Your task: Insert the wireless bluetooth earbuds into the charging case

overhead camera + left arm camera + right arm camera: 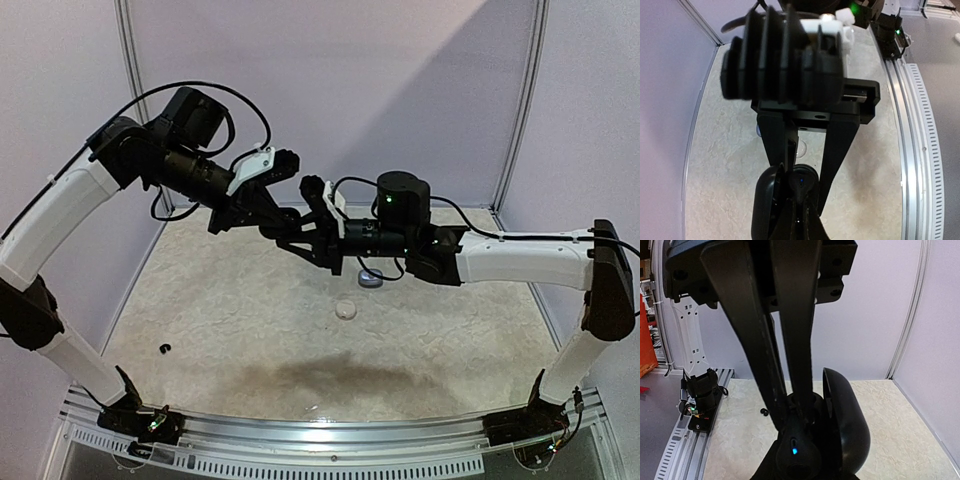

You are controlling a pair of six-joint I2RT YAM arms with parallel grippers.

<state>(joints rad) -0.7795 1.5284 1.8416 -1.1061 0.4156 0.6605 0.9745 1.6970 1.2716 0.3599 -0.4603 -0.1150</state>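
Both grippers meet in mid-air over the table. My right gripper (300,240) is shut on the base of a black charging case (847,430), whose lid stands open to one side (765,200). In the left wrist view the right gripper's two fingers (837,150) straddle the case base from above. My left gripper (801,220) is shut on the stem of a black earbud (802,179) with a small blue light (794,451). The bud's head sits at the case's open base, between the right fingers. How deep it sits is hidden.
On the mat lie a whitish round case (346,309), a grey-blue case (370,280) and a small black earbud (164,348), also seen from the right wrist (764,412). Purple walls enclose the mat; a metal rail (330,435) runs along the near edge.
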